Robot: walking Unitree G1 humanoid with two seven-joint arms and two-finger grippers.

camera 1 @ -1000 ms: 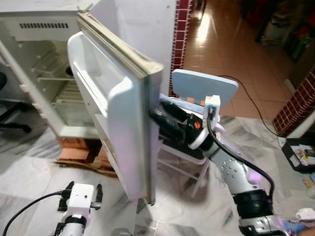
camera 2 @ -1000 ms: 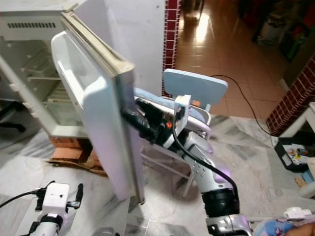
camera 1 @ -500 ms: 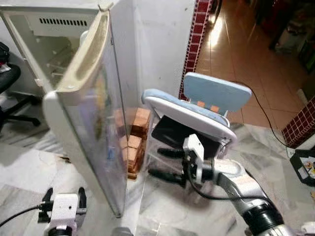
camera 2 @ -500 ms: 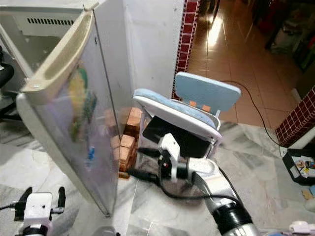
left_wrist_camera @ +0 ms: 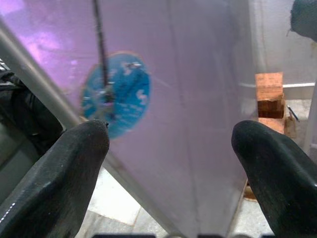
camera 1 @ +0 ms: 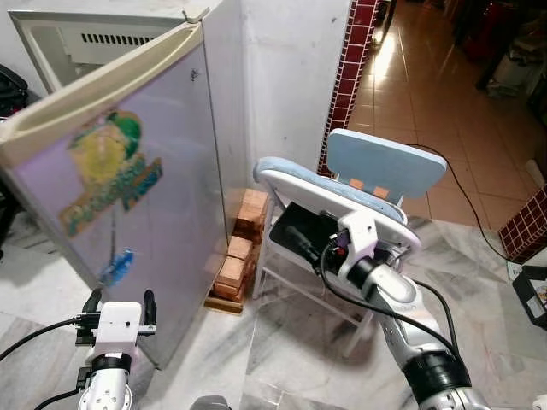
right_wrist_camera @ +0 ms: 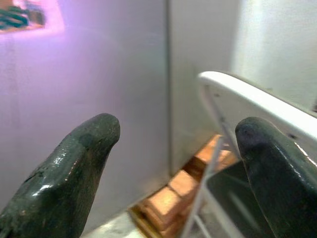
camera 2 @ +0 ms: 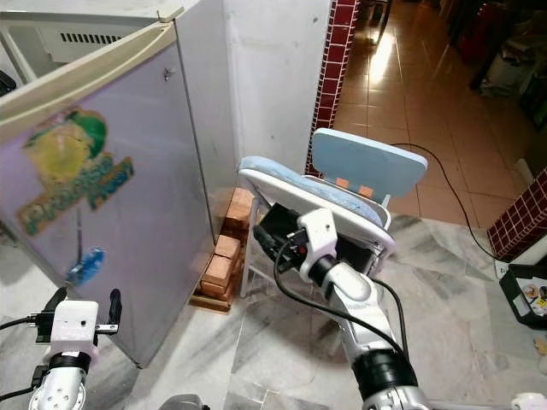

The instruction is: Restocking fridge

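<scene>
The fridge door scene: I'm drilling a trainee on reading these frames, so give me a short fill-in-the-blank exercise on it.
1. The round sticker low on the fridge door is ____ in colour.
2. The stack beside the fridge's foot is made of ____.
3. The right gripper has its fingers ____, holding nothing.
4. The chair next to the fridge has a light ____ backrest.

Missing words: blue; bricks; open; blue
</scene>
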